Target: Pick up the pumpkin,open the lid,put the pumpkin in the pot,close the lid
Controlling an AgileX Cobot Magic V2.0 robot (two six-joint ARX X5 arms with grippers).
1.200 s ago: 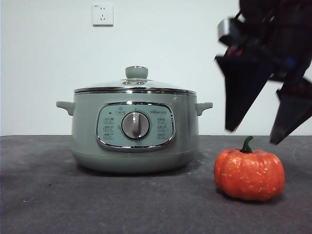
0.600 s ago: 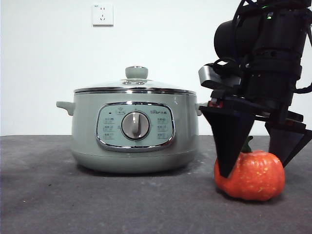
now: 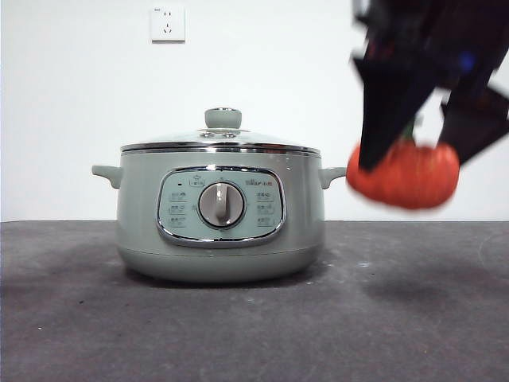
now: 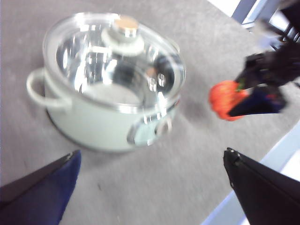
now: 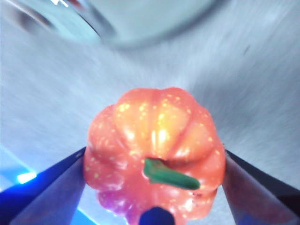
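The orange-red pumpkin (image 3: 407, 175) hangs in the air to the right of the pot (image 3: 220, 213), about level with the pot's rim. My right gripper (image 3: 421, 147) is shut on it, one jaw on each side. In the right wrist view the pumpkin (image 5: 154, 152) fills the gap between the jaws, green stem up. The glass lid (image 3: 221, 140) with its sage-green knob sits closed on the pot. My left gripper (image 4: 150, 187) is open and empty above the table, looking down on the pot (image 4: 105, 84), the lid (image 4: 115, 58) and the held pumpkin (image 4: 226, 99).
A dark grey mat (image 3: 254, 318) covers the table. A white wall with a socket (image 3: 167, 24) stands behind. The pot's side handles (image 3: 106, 173) stick out left and right.
My right gripper closed on the pumpkin on the mat and has lifted it up to about the height of the pot's rim. Pot and lid have not moved.
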